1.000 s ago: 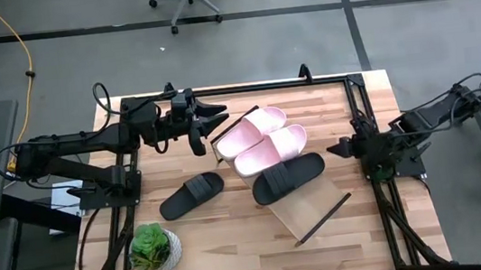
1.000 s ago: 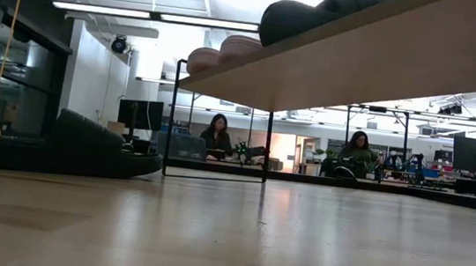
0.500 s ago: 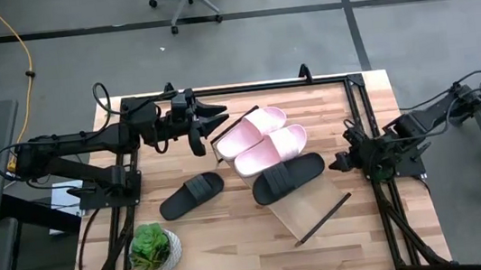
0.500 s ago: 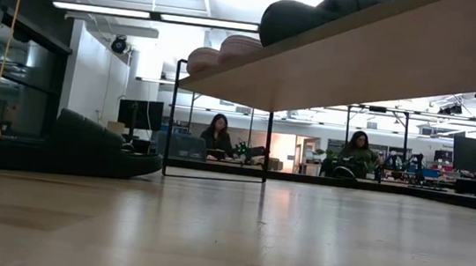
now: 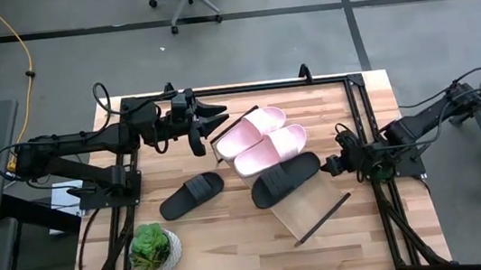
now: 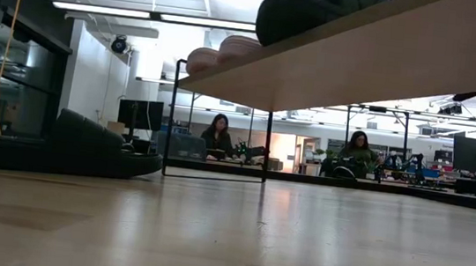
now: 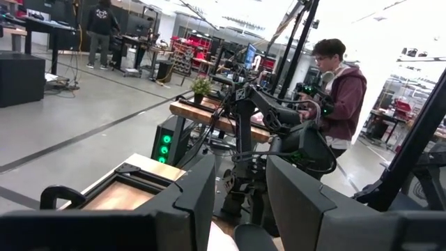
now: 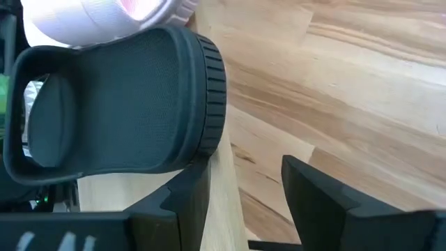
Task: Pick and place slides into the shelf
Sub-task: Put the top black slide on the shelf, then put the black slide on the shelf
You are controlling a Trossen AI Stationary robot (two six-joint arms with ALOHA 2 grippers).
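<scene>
Two pale pink slides (image 5: 259,137) and one black slide (image 5: 285,180) lie side by side on the shelf (image 5: 308,209), a long light-wood board that stands slantwise on the table. A second black slide (image 5: 191,195) lies on the tabletop to the shelf's left. My right gripper (image 5: 328,166) is open, slants down from the table's right and is at the heel end of the black slide on the shelf (image 8: 118,104). My left gripper (image 5: 223,117) hangs level and open beyond the shelf's far end, with nothing between its fingers (image 7: 240,167). My right gripper (image 8: 240,171) is open, and one finger (image 8: 191,195) lies against the rounded heel end (image 8: 212,132) of the black slide. It comes slanting down from the table's right. The slide lies flat on the shelf, its heel end reaching past the board's long edge.
A small potted plant (image 5: 153,248) stands near the table's front left corner. A dark metal frame (image 5: 356,113) runs round the tabletop. Bare wood (image 5: 235,245) lies in front of the shelf. People sit at desks in the room behind (image 6: 217,135).
My right gripper has gone toward the table's left, a little lower and tipped further down, up to the black slide on the shelf. That slide has shifted slightly along the shelf toward the left. My left gripper has kept still.
</scene>
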